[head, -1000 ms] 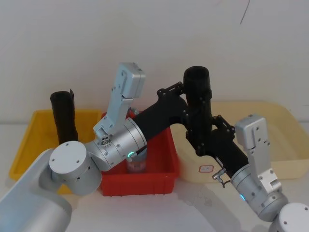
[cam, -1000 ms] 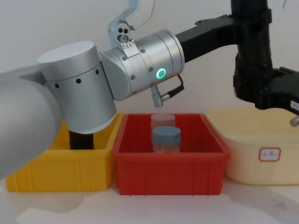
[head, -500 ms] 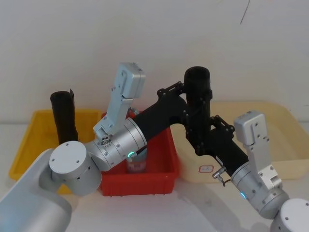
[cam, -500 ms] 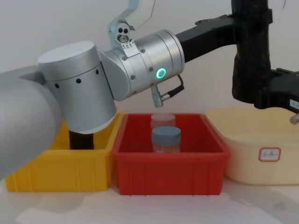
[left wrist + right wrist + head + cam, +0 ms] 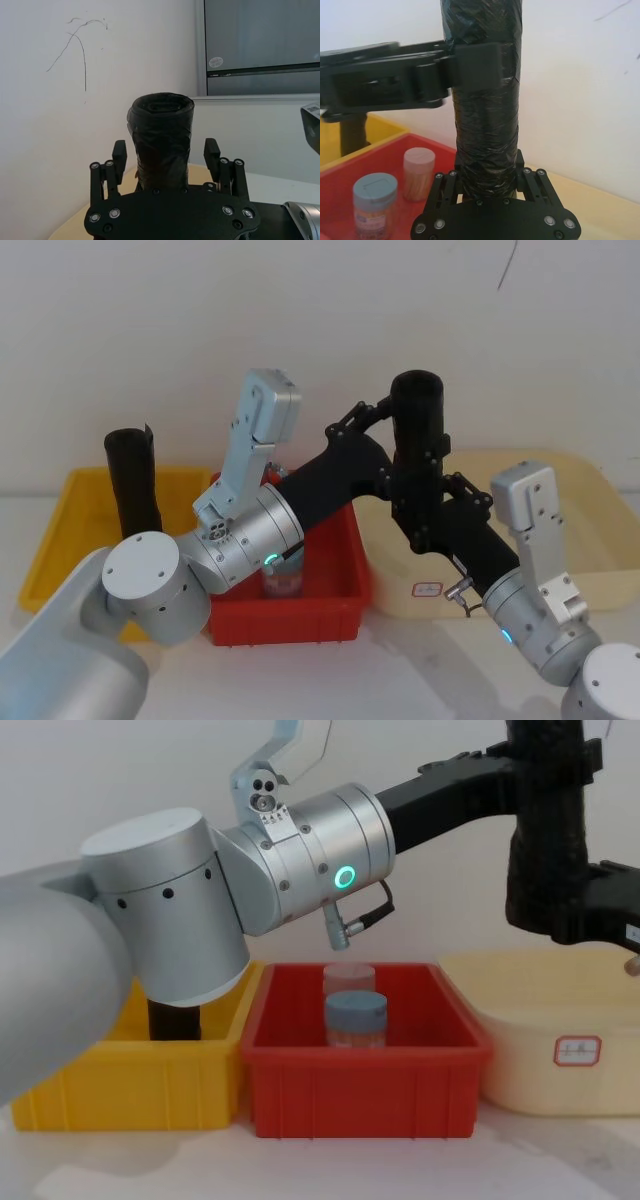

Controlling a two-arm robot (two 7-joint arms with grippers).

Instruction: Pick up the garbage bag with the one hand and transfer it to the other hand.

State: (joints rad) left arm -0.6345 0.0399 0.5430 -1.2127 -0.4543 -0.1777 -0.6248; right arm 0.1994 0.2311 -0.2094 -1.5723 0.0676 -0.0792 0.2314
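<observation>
The garbage bag (image 5: 418,430), a glossy black roll, stands upright in the air above the left part of the cream tub. My right gripper (image 5: 425,515) is shut on its lower part; in the right wrist view the fingers (image 5: 520,170) press against the garbage bag (image 5: 487,110). My left gripper (image 5: 405,455), on the silver wrist with the green ring light, reaches in higher up and is open. In the left wrist view its fingers (image 5: 211,157) stand a little off either side of the garbage bag (image 5: 160,135).
Below the arms, a red bin (image 5: 360,1095) holds a blue-lidded jar (image 5: 355,1015) and a second jar (image 5: 348,978). A yellow bin (image 5: 60,540) at the left holds a matte black post (image 5: 133,480). A cream tub (image 5: 560,1060) stands at the right.
The left gripper's fingers have spread off the roll. The right gripper has carried the roll a little to the right. The left arm has stayed in place.
</observation>
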